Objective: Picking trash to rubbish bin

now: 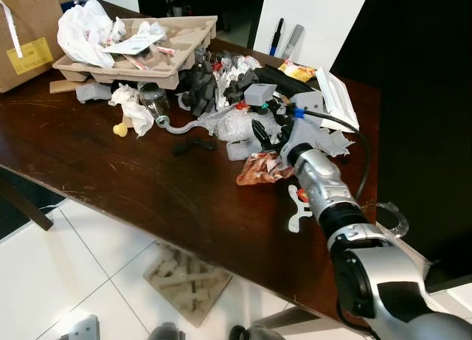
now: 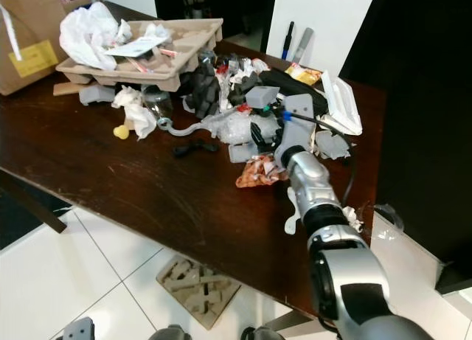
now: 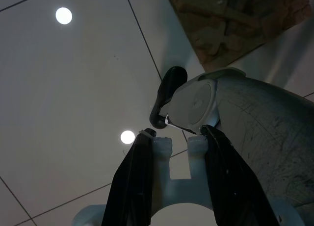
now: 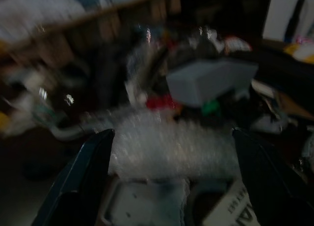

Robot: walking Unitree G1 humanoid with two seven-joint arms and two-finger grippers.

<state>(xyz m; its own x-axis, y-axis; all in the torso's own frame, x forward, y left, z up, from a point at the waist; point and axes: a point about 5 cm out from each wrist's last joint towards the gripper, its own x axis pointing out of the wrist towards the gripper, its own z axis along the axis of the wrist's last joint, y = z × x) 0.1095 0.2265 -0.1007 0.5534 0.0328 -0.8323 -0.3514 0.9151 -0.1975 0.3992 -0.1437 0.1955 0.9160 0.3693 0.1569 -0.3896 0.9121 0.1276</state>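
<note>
Right wrist view, right gripper [image 4: 169, 182] fingers spread wide, facing crumpled bubble wrap [image 4: 171, 147] lying crosswise, left gripper [image 3: 179, 142] idle, fingers parted.

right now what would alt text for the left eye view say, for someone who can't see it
The robot's right gripper reaches with open fingers into a heap of trash on a dark wooden table, above a red crumpled wrapper. A cardboard tray of paper scraps sits behind.

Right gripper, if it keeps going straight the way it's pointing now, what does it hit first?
Probably the clear bubble wrap: the right gripper is open, with the wrap lying between its fingers just ahead, and a grey block behind it. That wrist view is blurred, so depth is uncertain.
</note>
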